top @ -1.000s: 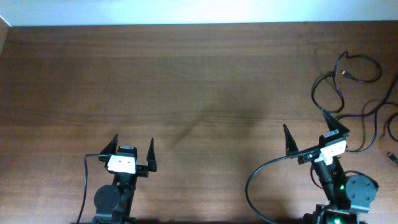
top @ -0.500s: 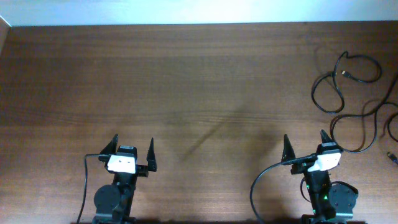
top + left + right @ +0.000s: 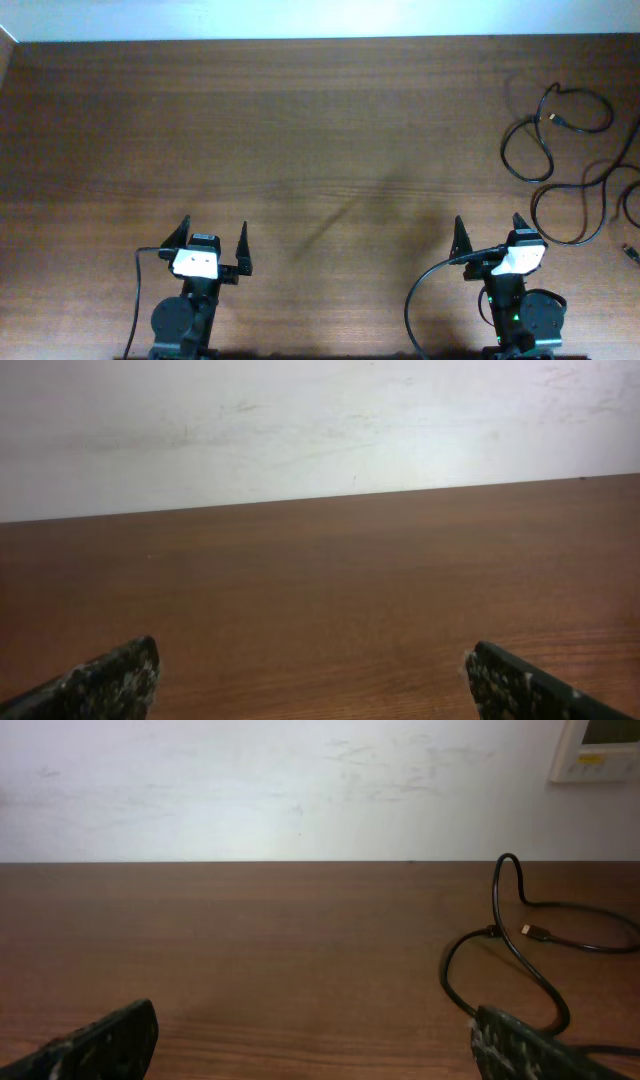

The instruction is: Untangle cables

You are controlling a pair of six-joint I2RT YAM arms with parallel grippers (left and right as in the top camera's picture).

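- Left gripper (image 3: 214, 223): at the table's near edge, well to the left of the right gripper. Jaws spread wide, nothing between them.
- Right gripper (image 3: 488, 217): also at the near edge. Jaws fully released and empty; its wrist view shows bare wood between the fingers (image 3: 520, 1045).
- Table (image 3: 300, 120): bare brown wood beyond and to the left of the right gripper.
- Cables (image 3: 504, 150): lying beyond and to the right of the right gripper. The nearest loop is just beside its right finger and appears not to touch it. Farther loops run on toward the back-right corner, with a small plug end (image 3: 533, 930) among them. The loops cross one another.
- Judgement on the step: pick one strand away from any crossing, close on that strand alone, and draw it sideways onto open wood. Pinching two cords together would tighten the tangle.
- Change noted: a second ago the right gripper stood farther forward, angled, with a fingertip at the nearest loop. It has since drawn back and squared up. The left gripper and the cables lie as before.
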